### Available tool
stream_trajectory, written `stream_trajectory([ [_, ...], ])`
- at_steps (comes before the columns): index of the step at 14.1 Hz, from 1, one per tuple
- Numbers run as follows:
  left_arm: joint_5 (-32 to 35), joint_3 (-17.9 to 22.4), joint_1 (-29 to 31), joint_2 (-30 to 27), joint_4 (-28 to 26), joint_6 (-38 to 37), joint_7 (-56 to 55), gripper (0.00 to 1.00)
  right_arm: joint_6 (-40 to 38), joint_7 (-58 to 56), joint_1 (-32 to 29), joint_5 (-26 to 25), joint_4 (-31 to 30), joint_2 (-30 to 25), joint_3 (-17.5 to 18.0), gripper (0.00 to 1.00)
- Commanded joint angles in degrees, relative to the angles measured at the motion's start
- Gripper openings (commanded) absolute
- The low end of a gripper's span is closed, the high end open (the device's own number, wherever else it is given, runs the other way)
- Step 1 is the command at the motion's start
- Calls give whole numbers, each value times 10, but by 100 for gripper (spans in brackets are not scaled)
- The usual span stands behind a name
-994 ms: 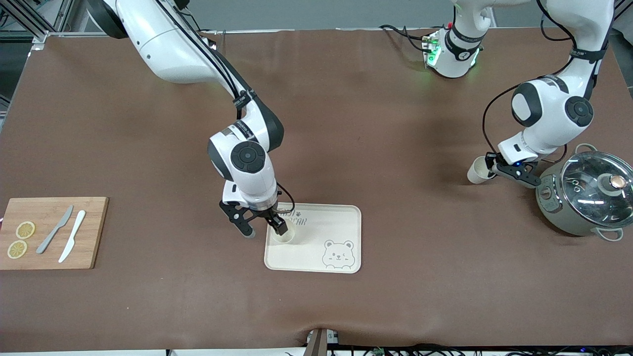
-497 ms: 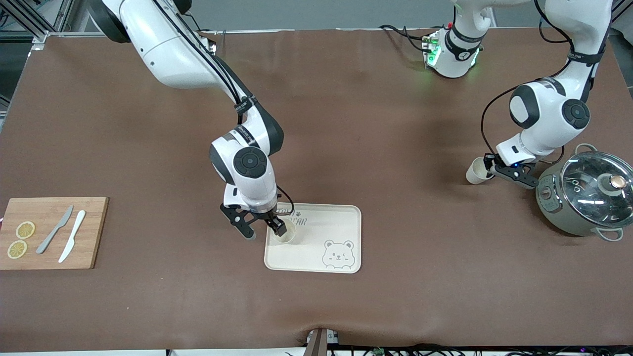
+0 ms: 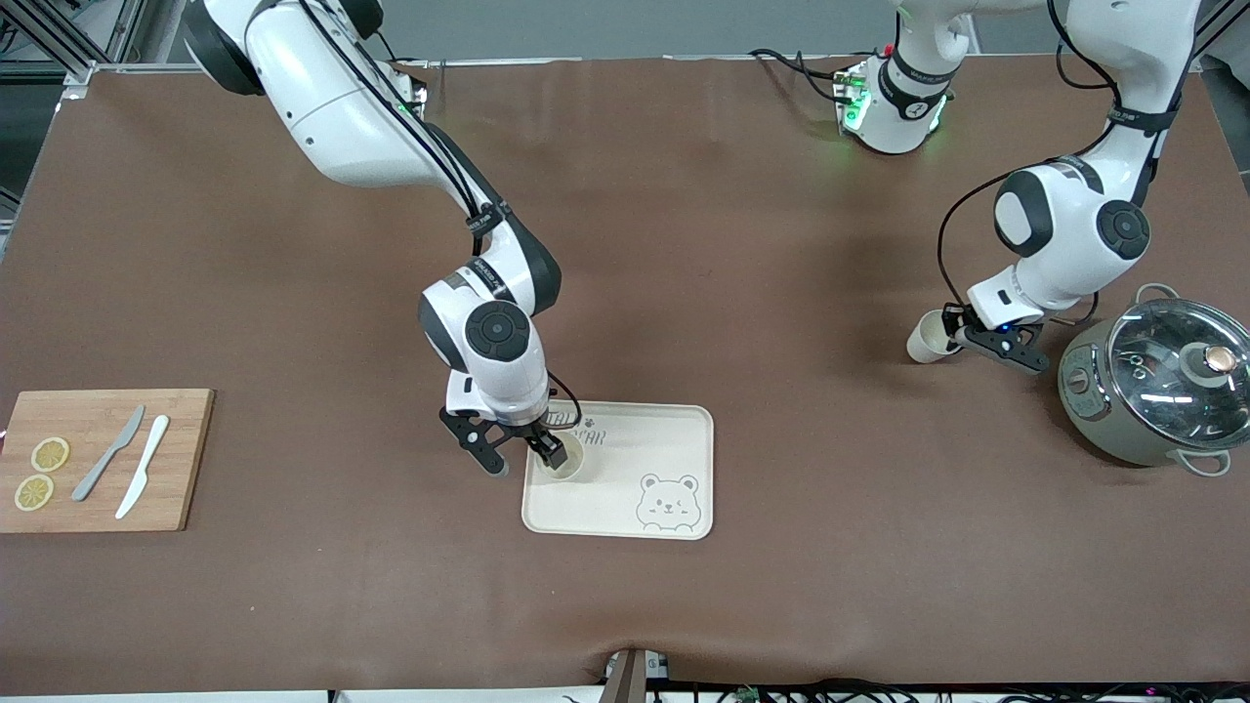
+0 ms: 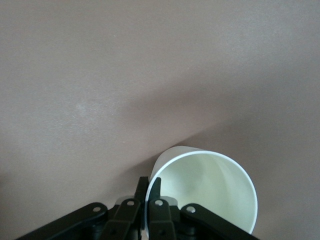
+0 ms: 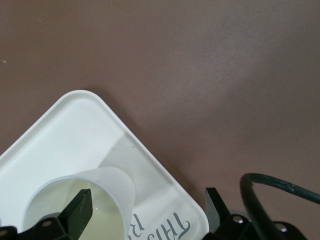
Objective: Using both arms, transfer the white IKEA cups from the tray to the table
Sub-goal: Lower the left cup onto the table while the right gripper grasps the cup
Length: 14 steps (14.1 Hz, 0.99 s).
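One white cup [image 3: 565, 465] stands upright on the cream bear tray [image 3: 674, 434], in the corner toward the right arm's end. My right gripper [image 3: 524, 459] is open around it, with one finger inside the cup and the other outside past the tray's edge. The right wrist view shows this cup [image 5: 107, 187], the tray [image 5: 75, 125] and the open gripper [image 5: 147, 207]. My left gripper [image 3: 964, 333] is shut on the rim of the second white cup [image 3: 926, 339], held tilted low over the table beside the pot. The left wrist view shows its fingers [image 4: 142, 187] pinching that cup's [image 4: 210, 190] wall.
A grey-green pot with glass lid [image 3: 1157, 391] stands at the left arm's end, close to the left gripper. A wooden board [image 3: 186, 459] with lemon slices [image 3: 41, 474] and two knives [image 3: 127, 464] lies at the right arm's end.
My left gripper has carried its cup a little away from the pot, toward the tray's end of the table. My right gripper stays open around the cup on the tray, and has come down a little.
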Motion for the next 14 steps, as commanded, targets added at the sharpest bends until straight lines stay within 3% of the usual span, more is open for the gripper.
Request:
stream_trajectory([
  [1,-19,-5,2,2,-2,11,14,0,6,5,-4,-18,10,12,6,100],
  [7,-19,-11,0,14,-1,30,15,3,6,4,-1,-17,15,12,6,100],
  [8,-19,-16,1,15,-1,37,15,34,6,4,-1,-17,15,12,6,100],
  [9,-20,-16,2,15,-2,39,14,52,6,4,0,-17,15,12,6,100],
  [10,-20,-16,2,15,-2,39,15,56,6,4,0,-17,15,13,6,97],
  [14,-20,-16,3,15,0,43,15,71,6,5,1,-17,16,12,6,66],
])
